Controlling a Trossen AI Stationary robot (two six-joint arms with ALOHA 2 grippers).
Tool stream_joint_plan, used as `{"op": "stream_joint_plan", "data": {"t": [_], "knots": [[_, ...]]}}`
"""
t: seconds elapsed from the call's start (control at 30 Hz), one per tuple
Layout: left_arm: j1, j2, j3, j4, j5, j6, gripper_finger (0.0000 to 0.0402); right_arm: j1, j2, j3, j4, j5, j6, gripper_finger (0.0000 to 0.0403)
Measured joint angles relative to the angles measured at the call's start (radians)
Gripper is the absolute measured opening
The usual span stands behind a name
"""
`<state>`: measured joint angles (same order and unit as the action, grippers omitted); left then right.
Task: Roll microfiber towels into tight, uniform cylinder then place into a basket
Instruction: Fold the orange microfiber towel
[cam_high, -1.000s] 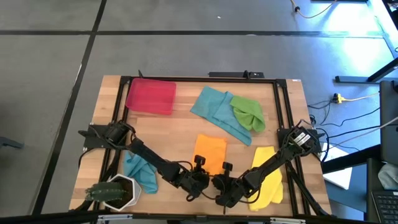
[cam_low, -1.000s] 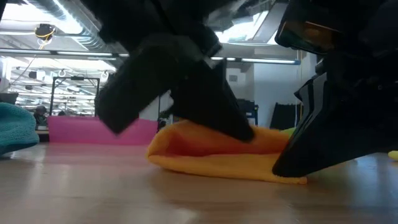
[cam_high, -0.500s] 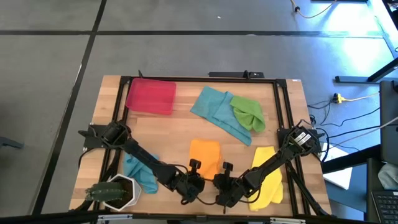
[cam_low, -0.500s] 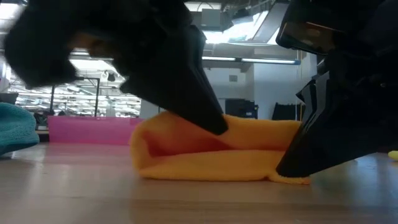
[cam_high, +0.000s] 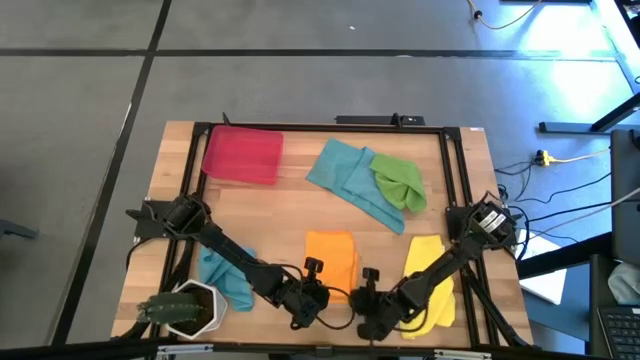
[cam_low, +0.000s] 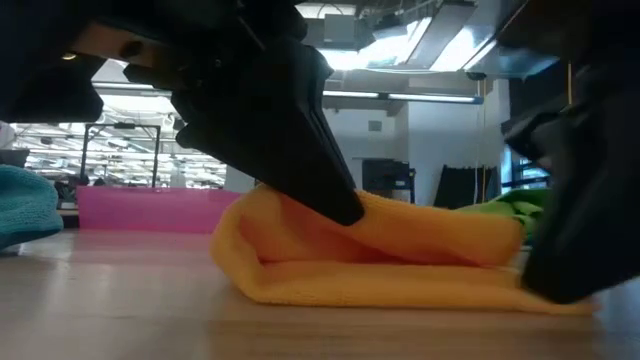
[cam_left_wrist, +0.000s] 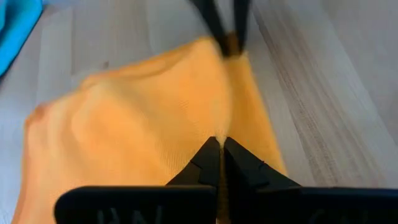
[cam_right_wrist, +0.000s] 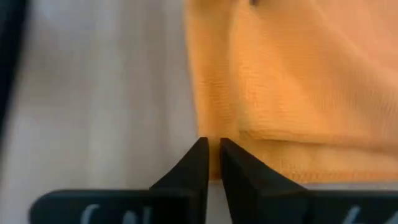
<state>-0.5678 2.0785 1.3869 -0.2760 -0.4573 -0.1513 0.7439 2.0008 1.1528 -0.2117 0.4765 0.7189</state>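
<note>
1. L gripper: jaws pinched tight on a fold of the orange towel, cloth trapped between the tips, no gap visible. Grip sits on the towel's near edge, i.e. the edge closest to the robot base.

2. R gripper: just beside L, at the same near edge but toward the towel's corner. Jaws parted by a thin slit; a sliver of orange hem shows in the slit. Cannot tell whether it grips or merely straddles the hem.

3. Towel state: low view shows it doubled over into a loose, thick fold, w/ a hollow inside, not a cylinder yet. Judgement: roll is at its start.

4. Procedure for the step in hand (advice):
 - Keep both claws level w/ each other across the edge, else roll goes conical.
 - Confirm R has cloth before turning; a one-sided pull skews the roll.
 - Turn edge over away from the base in short advances, pressing down to squeeze out the hollow.
 - Keep tension even; microfiber likely drags on wood and bunches.

5. Outward from claws:
 - yellow towel: just beside R gripper, under R arm.
 - teal towel: under L arm.
 - 2nd teal towel w/ green towel lying on it: beyond the orange one.
 - basket: far corner on L side, well apart from both claws. No rolls in it.
</note>
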Motion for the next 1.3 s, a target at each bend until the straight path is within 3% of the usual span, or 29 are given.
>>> {"op": "stream_joint_plan", "data": {"t": [0.47,0.77,1.2,1.3], "knots": [[0.005,0.000,0.000,0.091,0.026,0.005,0.0031,0.018,-0.031,0.033,-0.006,0.069,-0.043,0.0149],[0.007,0.001,0.000,0.091,0.026,0.005,0.0052,0.022,-0.031,0.035,0.001,0.179,-0.163,0.0172],[0.007,0.001,0.000,0.090,0.028,0.005,0.0053,0.030,-0.031,0.036,-0.005,0.232,-0.283,0.0174],[0.007,0.001,0.000,0.095,0.076,0.005,0.0053,0.032,-0.031,0.037,0.003,0.238,-0.280,0.0174]]}}
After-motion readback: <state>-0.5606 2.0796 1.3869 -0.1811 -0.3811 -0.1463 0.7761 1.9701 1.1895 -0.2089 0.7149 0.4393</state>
